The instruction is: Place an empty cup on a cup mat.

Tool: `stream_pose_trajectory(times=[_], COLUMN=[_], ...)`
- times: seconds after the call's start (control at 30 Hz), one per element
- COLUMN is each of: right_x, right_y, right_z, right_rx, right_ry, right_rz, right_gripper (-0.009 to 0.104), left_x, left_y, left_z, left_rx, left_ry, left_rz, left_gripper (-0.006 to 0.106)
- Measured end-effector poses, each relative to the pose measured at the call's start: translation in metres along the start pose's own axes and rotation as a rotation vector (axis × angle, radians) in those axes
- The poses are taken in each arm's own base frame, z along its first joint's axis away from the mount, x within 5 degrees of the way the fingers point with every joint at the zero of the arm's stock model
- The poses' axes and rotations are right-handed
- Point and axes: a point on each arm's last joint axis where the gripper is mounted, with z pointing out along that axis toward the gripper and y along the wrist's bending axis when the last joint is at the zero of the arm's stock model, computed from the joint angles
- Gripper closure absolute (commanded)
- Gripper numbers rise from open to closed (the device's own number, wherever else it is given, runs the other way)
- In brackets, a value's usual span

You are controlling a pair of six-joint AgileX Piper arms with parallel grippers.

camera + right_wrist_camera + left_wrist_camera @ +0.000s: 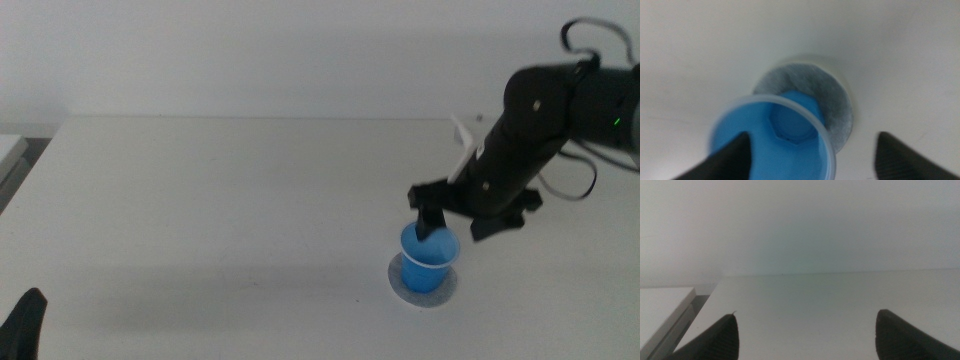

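Observation:
The blue cup [429, 257] stands with its base on the round grey cup mat [423, 285] at the table's front right. My right gripper [452, 222] hovers right over it, open. One jaw sits at the cup's rim and the other is well clear to the side. In the right wrist view the cup [775, 142] is empty, its base over the cup mat [837, 107], and the right gripper [812, 136] has its jaws spread wide. My left gripper [25, 322] waits at the bottom left corner; it is open and empty in the left wrist view [805, 335].
A white flat block [8, 150] lies at the table's far left edge and also shows in the left wrist view [662, 311]. The white table [220, 200] ends at a pale wall at the back.

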Motion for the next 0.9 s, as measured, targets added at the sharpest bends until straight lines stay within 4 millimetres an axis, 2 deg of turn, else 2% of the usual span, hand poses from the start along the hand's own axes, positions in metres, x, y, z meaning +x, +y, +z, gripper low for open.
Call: stream_pose_trajectory(times=[0.07,0.13,0.23,0.33,0.43,0.57,0.67,0.73,0.9], right_x=[-0.005,-0.009,-0.011,-0.005,0.012,0.055,0.092,0.118,0.159], right_y=[0.003,0.007,0.011,0.003,-0.017,-0.043,-0.056,-0.062,-0.075], right_z=[-0.016,-0.04,-0.085,-0.133,-0.185,-0.228,-0.232,-0.225,-0.19], right_rx=[-0.007,-0.027,-0.065,-0.088,-0.071,0.01,0.045,0.045,0.041], right_ry=[-0.035,-0.1,-0.25,-0.412,-0.574,-0.789,-0.896,-0.942,-1.008], right_rz=[-0.017,-0.05,-0.107,-0.125,-0.114,-0.11,-0.086,-0.077,-0.085], right_gripper=[0.009,0.002,0.002,0.002,0.002,0.002,0.002,0.002,0.002], left_x=[0.0,0.0,0.0,0.0,0.0,0.0,0.0,0.0,0.0], left_y=[0.0,0.0,0.0,0.0,0.0,0.0,0.0,0.0,0.0], left_z=[0.0,0.0,0.0,0.0,0.0,0.0,0.0,0.0,0.0], left_rx=[0.0,0.0,0.0,0.0,0.0,0.0,0.0,0.0,0.0], left_ry=[0.0,0.0,0.0,0.0,0.0,0.0,0.0,0.0,0.0], left_rz=[0.0,0.0,0.0,0.0,0.0,0.0,0.0,0.0,0.0], left_gripper=[0.007,0.007,0.007,0.007,0.007,0.007,0.007,0.007,0.007])
